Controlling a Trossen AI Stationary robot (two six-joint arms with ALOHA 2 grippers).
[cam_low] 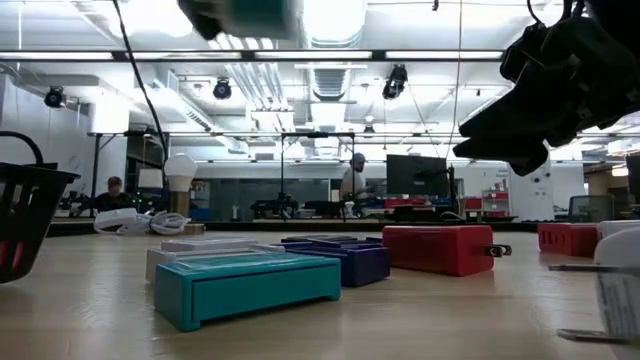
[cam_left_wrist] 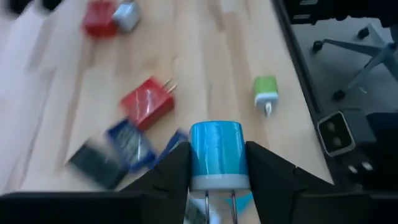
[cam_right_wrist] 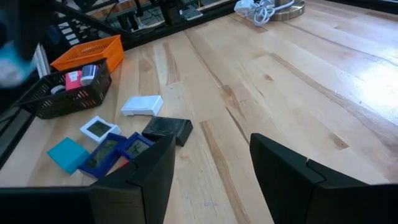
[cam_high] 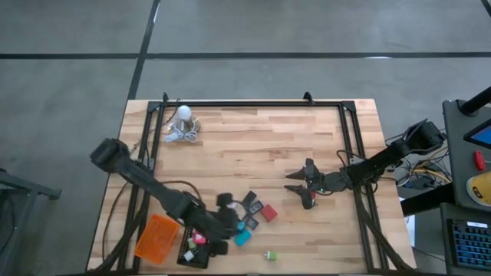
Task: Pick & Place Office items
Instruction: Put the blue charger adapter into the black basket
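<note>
1. high view: we have the left gripper (cam_high: 224,230) well up over the near-left corner, between the loose pile of office items (cam_high: 253,213) and the black tray (cam_high: 196,254), with the orange tray (cam_high: 156,236) just beside that. it looks like a carry toward the trays; we can't confirm the target. the right gripper (cam_high: 307,184) hangs over bare wood right of the pile, waiting. a green piece (cam_high: 269,255) lies alone near the front edge. the white bulb with cord (cam_high: 183,125) sits at the far left, well out of the way.

2. low view: a teal block (cam_low: 247,282), a purple one (cam_low: 335,258) and a red plug block (cam_low: 437,247) lie flat on the table (cam_low: 90,300). a dark gripper hangs at upper right; we won't assign its side from here. a person shows in the room behind.

3. left wrist view: jaws pinch a blue plug piece (cam_left_wrist: 216,154) by its sides, prongs pointing back toward the wrist and clear of the pads. below it lie a red plug (cam_left_wrist: 147,102), dark flat pieces and the green piece.

4. right wrist view: jaws spread, nothing between them, only wood. ahead are a white block (cam_right_wrist: 142,104), a black one (cam_right_wrist: 166,130) and teal and blue pieces. the black tray already holds a few items. the left arm blurs across that side, so a right-arm reach risks crowding it.
</note>
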